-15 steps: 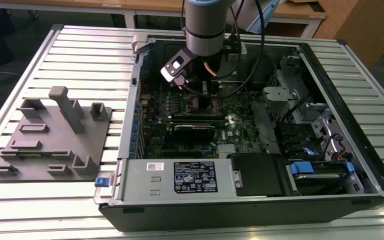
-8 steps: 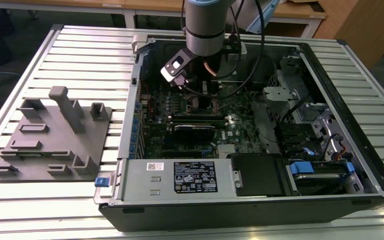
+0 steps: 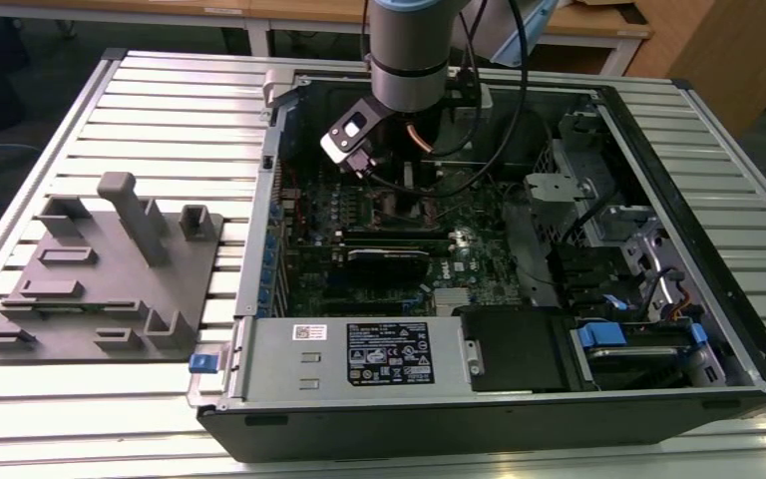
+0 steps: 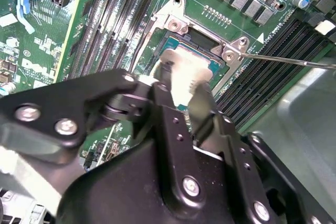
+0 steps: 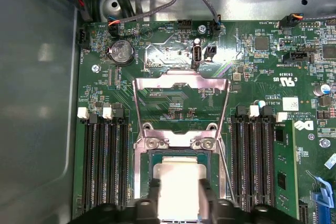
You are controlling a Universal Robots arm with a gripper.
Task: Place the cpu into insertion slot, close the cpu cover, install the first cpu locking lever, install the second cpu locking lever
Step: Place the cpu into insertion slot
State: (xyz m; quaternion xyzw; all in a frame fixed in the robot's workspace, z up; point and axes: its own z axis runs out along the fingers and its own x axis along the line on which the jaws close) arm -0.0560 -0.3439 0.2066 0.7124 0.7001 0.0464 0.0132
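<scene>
The cpu [image 5: 181, 174] is a small silver-grey square, level in the insertion slot [image 5: 153, 162], a dark recess with a silvery rim on the green motherboard. My gripper [image 5: 179, 183] is shut on the cpu, one black finger against each of two opposite edges. The second wrist view shows the same grip: gripper [image 4: 184, 80], cpu [image 4: 184, 59], slot [image 4: 202, 38]. The cpu cover [image 5: 181, 81], a thin silvery frame, stands swung open behind the socket. A thin wire locking lever [image 4: 286, 59] sticks out beside the socket, unlatched. In the exterior view the arm [image 3: 410, 60] reaches down into the open computer case [image 3: 702, 299].
Black memory slots [image 5: 105, 166] run along both sides of the socket. Cables [image 5: 157, 9] hang at the board's far edge. A labelled silver box [image 3: 343, 354] fills the case front. A grey fixture block [image 3: 104, 279] sits on the slatted table at the exterior view's left.
</scene>
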